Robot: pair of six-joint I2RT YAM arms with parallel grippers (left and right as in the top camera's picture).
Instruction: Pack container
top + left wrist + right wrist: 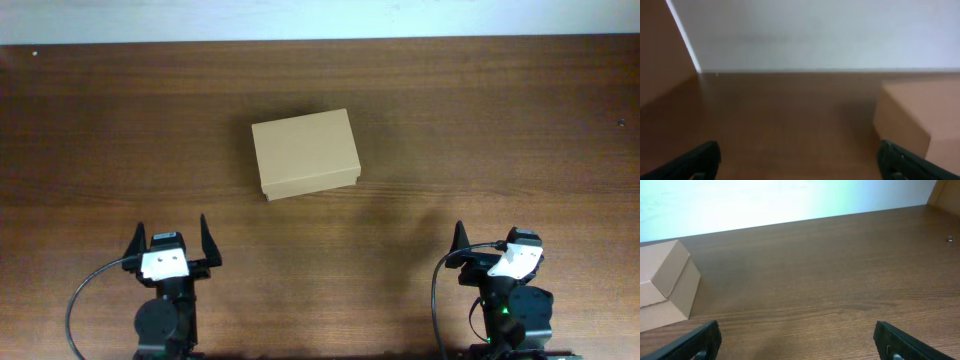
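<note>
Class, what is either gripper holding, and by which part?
Nothing. The left gripper and right gripper are open and empty; the container sits apart on the table.

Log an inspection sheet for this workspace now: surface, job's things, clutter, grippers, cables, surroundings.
Surface: dark brown wood-grain table, with no spills or marks seen.
Job's things: small rectangular tan cardboard box, lid shut, lying flat near the table's middle and turned slightly askew. Nothing to pack is seen.
Clutter: one tiny dark speck near the right edge, too small to identify.
Grippers: left gripper open, empty, near the front edge. Right gripper open, empty, near the front edge.
Cables: black cable loops beside the left arm. A second black cable loops beside the right arm.
Surroundings: pale wall beyond the far table edge.
</note>
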